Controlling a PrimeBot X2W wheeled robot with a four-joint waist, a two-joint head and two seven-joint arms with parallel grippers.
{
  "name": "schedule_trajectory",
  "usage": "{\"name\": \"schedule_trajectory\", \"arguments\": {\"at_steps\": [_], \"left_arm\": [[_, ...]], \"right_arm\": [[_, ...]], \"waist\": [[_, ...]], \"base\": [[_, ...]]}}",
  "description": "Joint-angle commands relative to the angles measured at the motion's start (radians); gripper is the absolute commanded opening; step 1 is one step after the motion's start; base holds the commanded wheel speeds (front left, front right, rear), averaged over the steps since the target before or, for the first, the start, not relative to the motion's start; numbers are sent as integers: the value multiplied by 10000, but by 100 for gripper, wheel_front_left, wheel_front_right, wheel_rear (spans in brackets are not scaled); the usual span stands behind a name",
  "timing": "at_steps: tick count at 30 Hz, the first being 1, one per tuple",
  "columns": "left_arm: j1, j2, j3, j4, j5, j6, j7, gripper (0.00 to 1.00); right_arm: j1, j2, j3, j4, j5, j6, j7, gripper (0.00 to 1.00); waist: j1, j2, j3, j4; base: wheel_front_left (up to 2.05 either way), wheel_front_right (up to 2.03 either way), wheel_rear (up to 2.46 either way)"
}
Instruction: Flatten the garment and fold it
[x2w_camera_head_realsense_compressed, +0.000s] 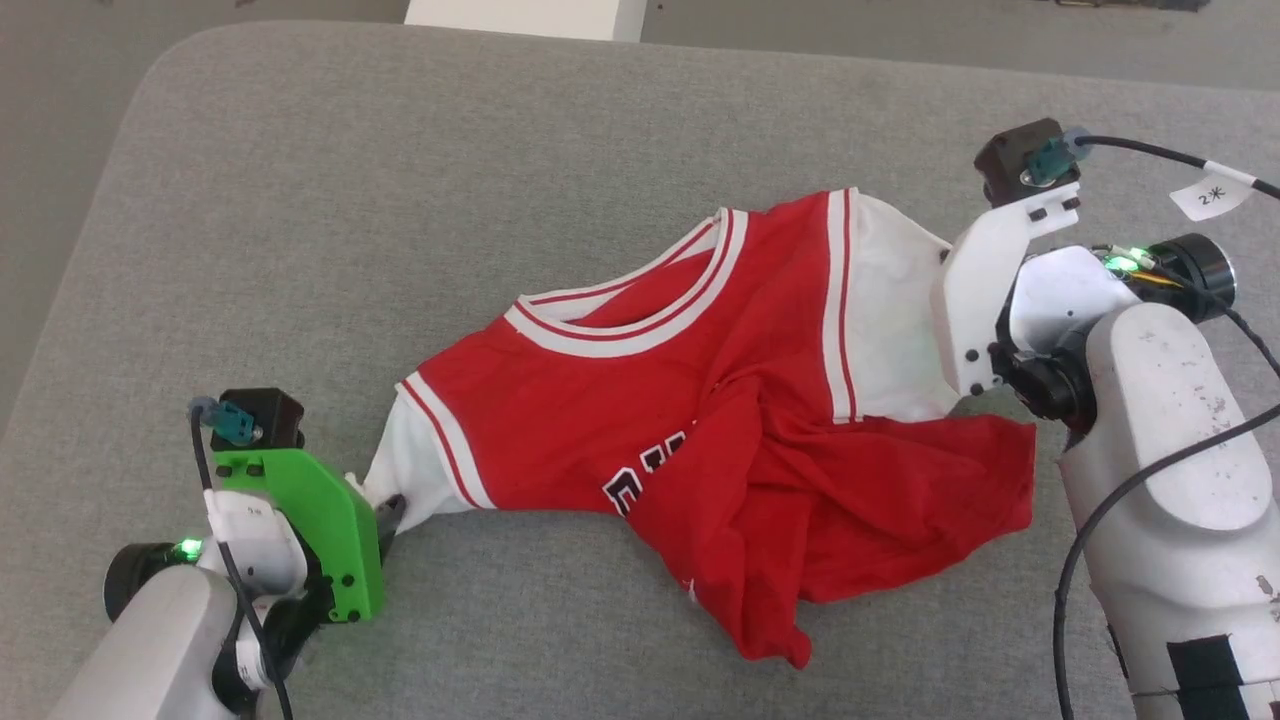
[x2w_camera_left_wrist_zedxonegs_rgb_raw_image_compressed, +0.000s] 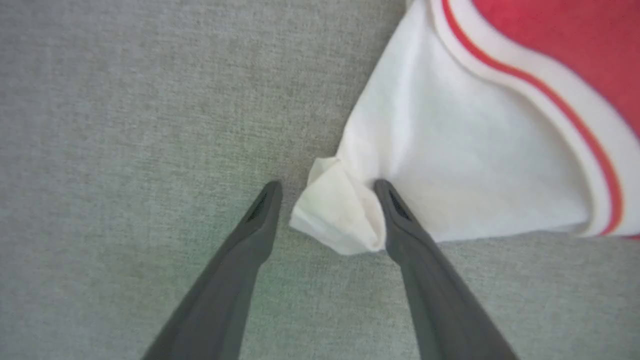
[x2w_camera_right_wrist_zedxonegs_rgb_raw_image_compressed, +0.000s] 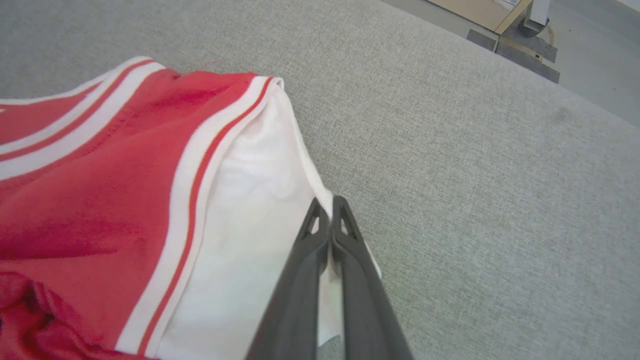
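Straddling the bunched tip of a white sleeve (x2w_camera_left_wrist_zedxonegs_rgb_raw_image_compressed: 450, 165), the left gripper (x2w_camera_left_wrist_zedxonegs_rgb_raw_image_compressed: 327, 187) sits near-left w/ jaws spread wide. One finger touches the cloth, nothing pinched. The garment (x2w_camera_head_realsense_compressed: 700, 400) lies mid-way on the grey padded surface (x2w_camera_head_realsense_compressed: 400, 200), collar toward the far side. Its red body is crumpled & twisted toward front-right, lettering partly lost in folds. Farther right, the right gripper (x2w_camera_right_wrist_zedxonegs_rgb_raw_image_compressed: 330, 207) is clamped tight on the edge of the other white sleeve (x2w_camera_right_wrist_zedxonegs_rgb_raw_image_compressed: 250, 225), fabric btwn its fingers. Beyond the pad's far edge: grey floor (x2w_camera_head_realsense_compressed: 900, 30) & a white panel (x2w_camera_head_realsense_compressed: 520, 15).
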Motion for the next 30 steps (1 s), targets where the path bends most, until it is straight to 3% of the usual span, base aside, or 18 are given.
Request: {"name": "schedule_trajectory", "arguments": {"at_steps": [1, 2, 9, 15, 23, 30], "left_arm": [[16, -204, -171, 289, -162, -108, 84, 38], [34, -268, -223, 407, -195, -205, 17, 0], [-85, -746, 384, 567, -624, -608, -1427, 0], [-1177, -915, 936, 270, -693, -1069, -2542, 0], [-4299, -816, 1056, 768, 86, -1367, -3046, 0], [-7536, -811, 1005, 2445, 891, -1600, -3522, 0]], "right_arm": [[169, -39, 49, -115, 67, -13, 3, 0], [192, -56, 77, -168, 100, -13, 0, 0], [301, -188, -194, -492, 380, -13, -208, 0], [-69, -199, -1017, -886, 1072, -13, -276, 0], [-2041, -486, -1895, -1356, 1713, -13, 115, 0], [-4629, -448, -2466, -585, 1264, -13, 31, 0]], "waist": [[0, 0, 55, -65], [0, 0, 56, -88], [0, 0, -189, -113], [0, 0, -653, -71], [0, 0, -1003, -351], [0, 0, -811, -935]], "base": [[0, 0, 0], [0, 0, 0], [0, 0, 0], [0, 0, 0], [0, 0, 0], [0, 0, 0]]}}
